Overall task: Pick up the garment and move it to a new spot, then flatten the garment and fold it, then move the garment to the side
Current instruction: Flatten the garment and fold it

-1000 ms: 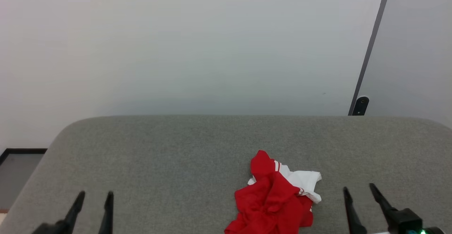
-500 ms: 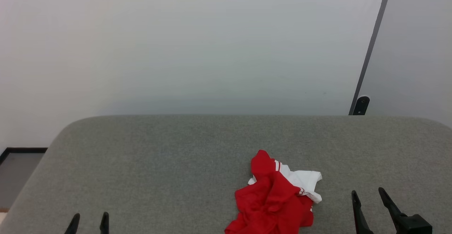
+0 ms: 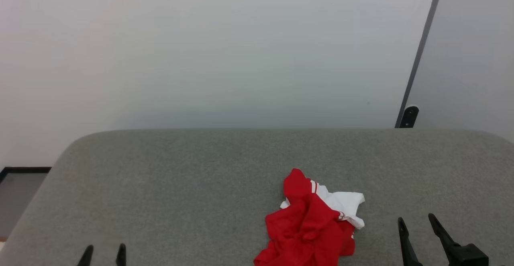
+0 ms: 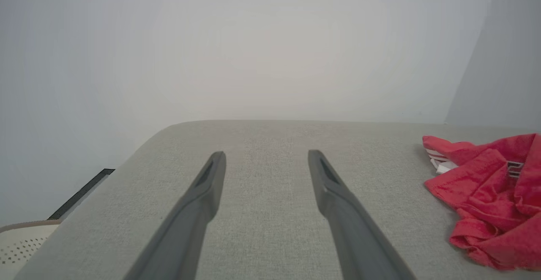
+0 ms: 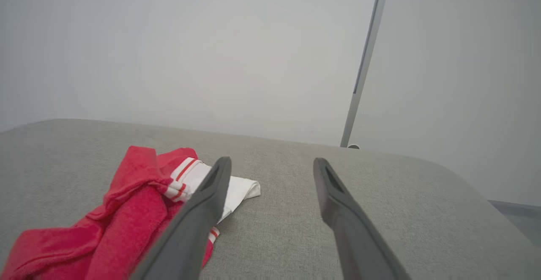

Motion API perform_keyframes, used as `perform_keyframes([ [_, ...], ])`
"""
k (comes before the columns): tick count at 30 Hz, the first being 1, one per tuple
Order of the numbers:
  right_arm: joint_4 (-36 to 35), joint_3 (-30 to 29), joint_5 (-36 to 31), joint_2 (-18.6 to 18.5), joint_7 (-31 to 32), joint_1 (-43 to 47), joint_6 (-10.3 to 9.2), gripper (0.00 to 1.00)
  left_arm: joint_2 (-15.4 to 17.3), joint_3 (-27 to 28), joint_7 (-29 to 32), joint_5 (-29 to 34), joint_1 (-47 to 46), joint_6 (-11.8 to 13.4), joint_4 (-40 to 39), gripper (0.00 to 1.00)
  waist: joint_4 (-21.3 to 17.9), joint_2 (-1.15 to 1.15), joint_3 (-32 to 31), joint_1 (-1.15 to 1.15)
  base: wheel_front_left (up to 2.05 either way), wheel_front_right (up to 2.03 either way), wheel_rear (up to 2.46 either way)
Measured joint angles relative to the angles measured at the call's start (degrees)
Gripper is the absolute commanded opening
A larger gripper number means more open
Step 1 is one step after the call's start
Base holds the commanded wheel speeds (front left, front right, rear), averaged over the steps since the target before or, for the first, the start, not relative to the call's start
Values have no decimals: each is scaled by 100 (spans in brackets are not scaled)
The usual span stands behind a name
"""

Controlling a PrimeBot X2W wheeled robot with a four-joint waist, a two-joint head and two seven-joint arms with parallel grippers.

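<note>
Evidently nothing is gripped yet: the crumpled red T-shirt (image 3: 309,226) lies on the grey upholstered surface (image 3: 180,185), nearer the right gripper (image 3: 415,218); it and the left gripper (image 3: 105,248) hover spread wide, likely ready to reach.

Soft, even light falls on the grey upholstered surface (image 3: 180,185), leaving only a faint shadow beside the crumpled red garment (image 3: 309,230). The white wall (image 3: 241,49) is bright without glare (dimmer just above the surface). The head view is sharp; both wrist views look hazy and washed out, the surface's far edge bowed by the wide lens.
</note>
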Motion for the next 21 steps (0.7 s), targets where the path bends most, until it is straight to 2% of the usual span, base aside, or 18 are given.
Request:
perform_keyframes([
  [6,2,-74,-119,-1,0,-152,0,100,-85,-65,0,37,-181,-67,21,100,-226,0,83,0,0,0,0],
  [13,-36,-133,-149,-1,0,-341,0,100,-142,-165,13,-70,-552,-121,153,100,-733,0,292,0,0,0,0],
  [17,-44,-96,-122,-2,1,-453,0,100,88,-431,583,-413,-1027,-171,175,100,-1036,0,471,0,0,0,0],
  [21,-53,3,-31,-2,0,-559,0,100,498,-882,1696,-1014,-1694,-192,-42,100,-1307,0,679,0,0,0,0],
])
